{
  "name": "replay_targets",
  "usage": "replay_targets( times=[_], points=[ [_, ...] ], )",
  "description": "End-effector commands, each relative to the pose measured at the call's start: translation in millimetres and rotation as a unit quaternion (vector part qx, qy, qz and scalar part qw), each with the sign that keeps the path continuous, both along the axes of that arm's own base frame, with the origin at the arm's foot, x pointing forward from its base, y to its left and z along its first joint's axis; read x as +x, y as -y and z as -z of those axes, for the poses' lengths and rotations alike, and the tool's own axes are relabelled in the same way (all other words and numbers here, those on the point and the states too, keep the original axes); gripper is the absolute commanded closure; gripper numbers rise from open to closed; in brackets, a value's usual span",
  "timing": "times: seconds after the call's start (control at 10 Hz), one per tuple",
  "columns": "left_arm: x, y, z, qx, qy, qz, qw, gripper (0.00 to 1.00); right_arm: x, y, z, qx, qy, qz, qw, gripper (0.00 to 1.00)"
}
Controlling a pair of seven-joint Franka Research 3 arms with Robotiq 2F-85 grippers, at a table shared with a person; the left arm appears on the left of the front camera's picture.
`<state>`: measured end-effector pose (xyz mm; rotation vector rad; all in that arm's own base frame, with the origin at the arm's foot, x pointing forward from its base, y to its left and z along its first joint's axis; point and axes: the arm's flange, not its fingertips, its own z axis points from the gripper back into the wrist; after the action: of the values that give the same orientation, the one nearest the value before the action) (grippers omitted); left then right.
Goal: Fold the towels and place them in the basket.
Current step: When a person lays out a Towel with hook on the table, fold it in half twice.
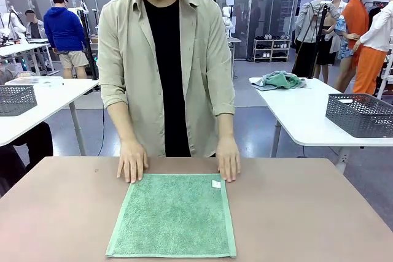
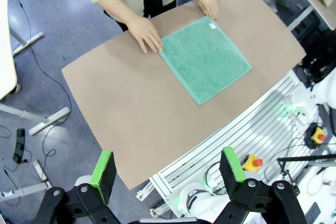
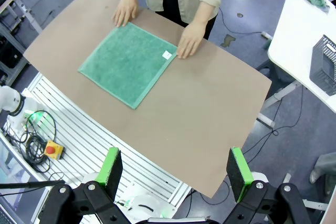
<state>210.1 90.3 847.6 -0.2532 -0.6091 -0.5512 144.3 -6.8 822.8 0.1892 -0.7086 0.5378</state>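
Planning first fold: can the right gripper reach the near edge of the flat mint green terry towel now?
Probably yes: right gripper open, high up; mint green terry towel has bare near edge; person's hands only at far corners.

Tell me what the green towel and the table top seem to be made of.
The green towel looks like terry cloth, probably cotton: a fuzzy, matte pile with flat hemmed edges and a white label. The table top looks like smooth, matte brown laminate or painted board; which one is unclear.
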Motion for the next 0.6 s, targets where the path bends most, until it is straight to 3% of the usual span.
replay_targets(
  times=[0.0,0.5],
  points=[
    [-0.8,0.3,-0.6,0.0,0.002,0.002,1.0,0.0,-1.1,0.6,-0.2,0.0,0.001,0.0,1.0,0.0],
    [-0.8,0.3,-0.6,0.0,0.002,0.002,1.0,0.0,-1.1,0.6,-0.2,0.0,0.001,0.0,1.0,0.0]
  ],
)
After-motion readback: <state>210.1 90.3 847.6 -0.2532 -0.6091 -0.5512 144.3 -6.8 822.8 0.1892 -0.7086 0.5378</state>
